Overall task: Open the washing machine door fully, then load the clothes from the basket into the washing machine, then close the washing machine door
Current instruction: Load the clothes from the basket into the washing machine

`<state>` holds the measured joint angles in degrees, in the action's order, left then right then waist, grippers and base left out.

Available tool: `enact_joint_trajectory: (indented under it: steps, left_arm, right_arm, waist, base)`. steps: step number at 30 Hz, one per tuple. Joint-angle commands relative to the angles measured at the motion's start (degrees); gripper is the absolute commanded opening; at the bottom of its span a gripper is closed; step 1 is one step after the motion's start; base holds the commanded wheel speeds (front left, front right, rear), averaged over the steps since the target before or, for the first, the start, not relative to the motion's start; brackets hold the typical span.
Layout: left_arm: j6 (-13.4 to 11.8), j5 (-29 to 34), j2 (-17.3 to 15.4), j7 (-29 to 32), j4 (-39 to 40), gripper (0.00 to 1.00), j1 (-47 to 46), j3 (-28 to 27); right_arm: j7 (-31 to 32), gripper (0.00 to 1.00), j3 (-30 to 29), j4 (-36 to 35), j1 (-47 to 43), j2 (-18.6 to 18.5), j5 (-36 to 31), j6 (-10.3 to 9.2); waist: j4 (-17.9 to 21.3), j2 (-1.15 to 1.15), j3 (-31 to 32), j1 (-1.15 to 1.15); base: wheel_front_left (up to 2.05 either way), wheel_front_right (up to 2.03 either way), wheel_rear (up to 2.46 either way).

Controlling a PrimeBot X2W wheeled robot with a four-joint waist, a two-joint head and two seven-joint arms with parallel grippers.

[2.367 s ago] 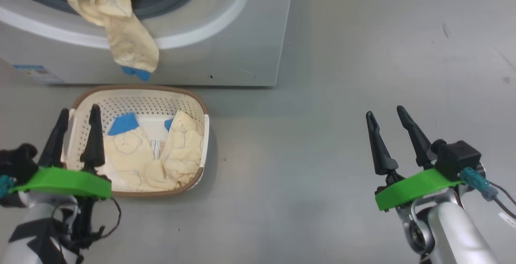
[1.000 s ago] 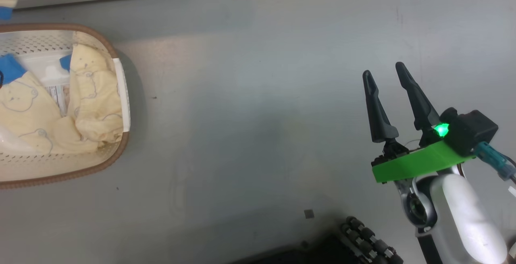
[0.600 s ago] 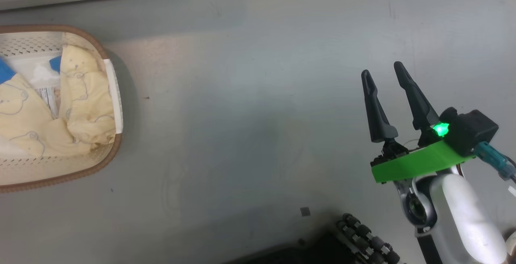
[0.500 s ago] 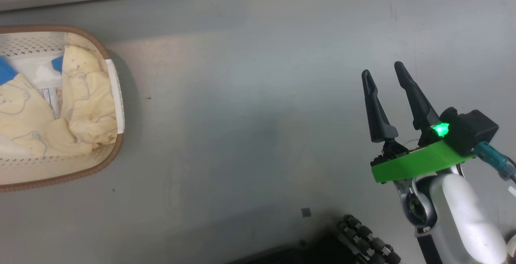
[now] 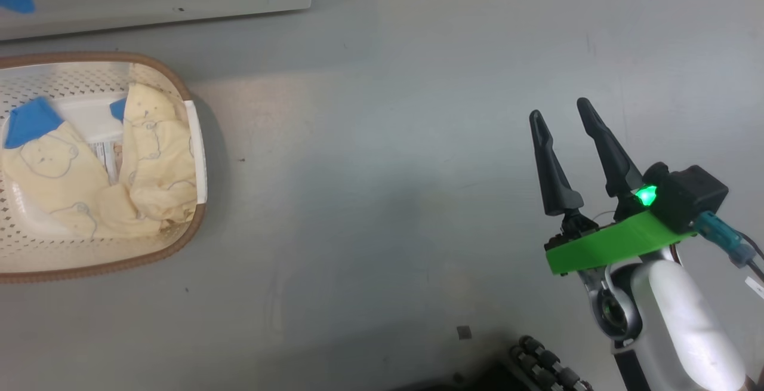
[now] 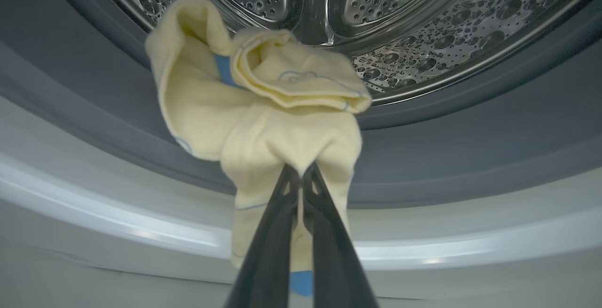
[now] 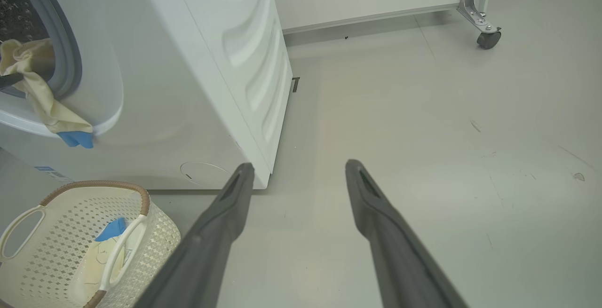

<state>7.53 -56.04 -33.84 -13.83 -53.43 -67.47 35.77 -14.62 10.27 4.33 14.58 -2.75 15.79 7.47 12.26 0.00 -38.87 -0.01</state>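
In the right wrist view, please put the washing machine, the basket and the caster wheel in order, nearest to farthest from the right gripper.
From the right gripper:
1. The washing machine: its lower front corner is just left of the fingertips.
2. The basket: at lower left, in front of the machine.
3. The caster wheel: far off at upper right.

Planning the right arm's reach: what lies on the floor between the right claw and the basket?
Only bare grey floor, as the head view shows, separates the right claw from the basket.
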Motion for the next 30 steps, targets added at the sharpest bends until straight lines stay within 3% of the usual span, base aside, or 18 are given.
enact_joint_trajectory:
  steps: [1, 9, 20, 25, 30]
  left_arm:
    - [-0.04, 0.67, -4.22, -0.75, 1.60, 0.00, -0.94, -1.21]
    - [-0.04, 3.24, -9.38, -0.38, 5.69, 0.00, -6.81, 0.41]
    - [-0.04, 7.18, -17.64, 10.89, 11.54, 0.00, -28.33, 8.43]
    - [-0.04, 8.26, -18.06, 12.56, 11.29, 0.00, -37.84, 11.46]
    - [-0.04, 8.96, -17.45, 10.25, 10.54, 0.00, -44.40, 13.24]
  right_arm:
    - [-0.38, 1.00, 1.24, -1.30, -0.58, -0.12, 0.22, 0.02]
    - [-0.38, 1.00, 2.36, -1.80, -0.38, -0.12, 1.32, 0.02]
    - [-0.38, 1.00, 3.73, -2.77, 1.86, -0.12, 3.83, 0.02]
    - [-0.38, 1.00, 4.69, -3.02, 3.05, -0.12, 4.65, 0.02]
    - [-0.38, 1.00, 5.91, -3.35, 3.58, -0.12, 5.41, 0.02]
  waist:
    - [-0.12, 0.00, 0.06, 0.01]
    - [0.57, 0.00, -2.39, 0.01]
    - [2.24, 0.00, -11.84, 0.01]
    - [3.26, 0.00, -14.45, 0.01]
    - [4.31, 0.00, -15.59, 0.01]
  base:
    - [0.00, 0.00, 0.00]
    - [0.00, 0.00, 0.00]
    - [0.00, 0.00, 0.00]
    - [0.00, 0.00, 0.00]
    - [0.00, 0.00, 0.00]
